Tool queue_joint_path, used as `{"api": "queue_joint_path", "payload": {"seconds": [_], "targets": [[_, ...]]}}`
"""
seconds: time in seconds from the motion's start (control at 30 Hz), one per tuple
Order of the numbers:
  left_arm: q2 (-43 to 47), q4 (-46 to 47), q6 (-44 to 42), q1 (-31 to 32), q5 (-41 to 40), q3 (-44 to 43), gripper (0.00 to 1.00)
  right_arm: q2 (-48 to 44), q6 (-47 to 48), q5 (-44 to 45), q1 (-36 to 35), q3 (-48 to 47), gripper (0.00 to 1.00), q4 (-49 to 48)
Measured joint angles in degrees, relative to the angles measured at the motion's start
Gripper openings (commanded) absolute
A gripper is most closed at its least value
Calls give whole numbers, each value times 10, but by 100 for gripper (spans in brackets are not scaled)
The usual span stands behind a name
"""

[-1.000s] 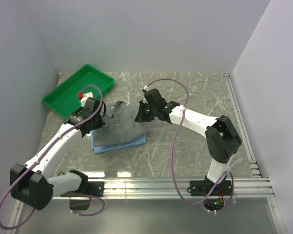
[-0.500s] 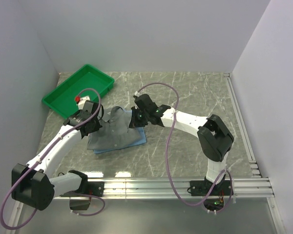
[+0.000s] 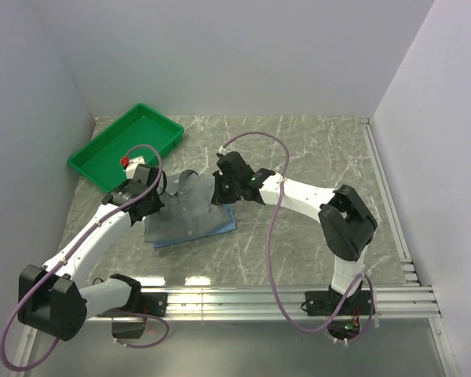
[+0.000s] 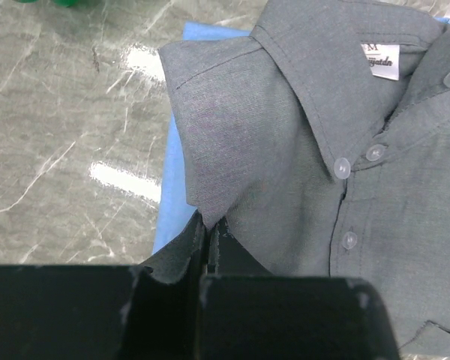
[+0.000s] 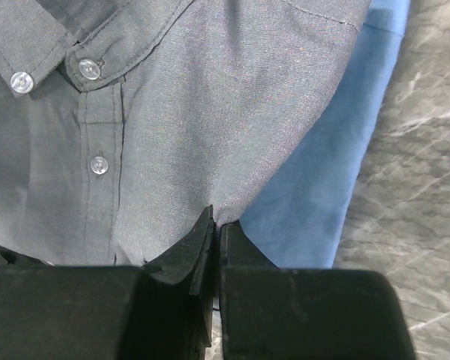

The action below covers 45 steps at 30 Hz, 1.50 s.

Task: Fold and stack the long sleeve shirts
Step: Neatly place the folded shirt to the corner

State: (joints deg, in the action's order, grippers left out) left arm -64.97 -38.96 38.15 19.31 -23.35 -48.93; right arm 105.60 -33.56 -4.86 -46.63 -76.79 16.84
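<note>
Marble tabletop [image 3: 314, 157], blue shirt [image 5: 322, 172] beneath grey shirt [image 4: 285, 150], left hand [image 4: 208, 232] and right hand [image 5: 216, 217] pinching grey cloth.

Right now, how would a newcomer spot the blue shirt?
On the marble table, near the green tray, lies a grey shirt. The light blue shirt sits under it, only its edges peeking out; colour alone separates it from the grey one.

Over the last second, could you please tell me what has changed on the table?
The left gripper and right gripper kept their hold on the grey shirt and dragged it a little toward the near left. Both grippers moved only a little. The light blue shirt underneath and the green tray stayed where they were.
</note>
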Motion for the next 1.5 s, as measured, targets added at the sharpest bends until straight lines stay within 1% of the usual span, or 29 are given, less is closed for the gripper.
{"api": "queue_joint_path", "payload": {"seconds": [0.27, 0.53, 0.63, 0.73, 0.77, 0.8, 0.83, 0.87, 0.9, 0.93, 0.97, 1.0, 1.1, 1.13, 1.2, 1.3, 1.33, 1.37, 1.43, 1.47, 1.5], "targets": [[13, 10, 0, -1, 0, -2, 0, -29, 9, 18, 0, 0, 0, 7], [12, 28, 6, -1, 14, 9, 1, -31, -1, 24, 0, 7, 0, 6], [0, 33, 10, -1, 21, 22, 3, -30, -7, 25, 0, 21, 0, 5], [-21, 37, 19, -1, 24, 31, 13, -30, -14, 29, 0, 30, 0, 10], [-32, 36, 22, -1, 23, 31, 28, -30, -16, 30, 0, 30, 4, 11], [-40, 35, 25, -1, 21, 31, 34, -30, -18, 30, 0, 30, 13, 12], [-45, 32, 29, -1, 18, 31, 41, -30, -21, 32, 0, 30, 20, 13], [-48, 28, 31, -1, 14, 31, 60, -30, -24, 33, 0, 30, 29, 13], [-47, 21, 31, -2, 10, 30, 66, -30, -25, 36, 0, 30, 43, 16], [-45, 14, 36, -2, 7, 27, 71, -30, -27, 40, 0, 30, 51, 20], [-43, 7, 40, -2, 5, 23, 76, -30, -27, 45, 0, 29, 64, 26], [-39, 1, 41, -3, 3, 16, 77, -31, -26, 49, 0, 28, 79, 30], [-20, -19, 45, -3, -1, -17, 77, -31, -20, 60, 0, 14, 80, 57], [-13, -24, 45, -3, -1, -30, 75, -34, -20, 62, 0, 7, 80, 63], [1, -28, 45, -3, 1, -56, 73, -44, -19, 59, 0, -5, 75, 68], [14, -22, 47, -3, 26, -72, 61, -73, -20, 39, 0, -8, 63, 58], [16, -21, 49, -3, 37, -71, 49, -84, -23, 29, 0, -6, 60, 48], [16, -16, 53, -4, 49, -66, 46, -93, -26, 16, 0, 0, 55, 32], [17, 0, 60, -4, 78, -43, 43, -105, -36, -11, 3, 20, 52, -8], [17, 15, 66, -4, 94, -23, 43, -108, -43, -27, 4, 38, 48, -32], [16, 26, 73, -4, 108, 0, 39, -99, -64, -62, 9, 95, 45, -68]]}}
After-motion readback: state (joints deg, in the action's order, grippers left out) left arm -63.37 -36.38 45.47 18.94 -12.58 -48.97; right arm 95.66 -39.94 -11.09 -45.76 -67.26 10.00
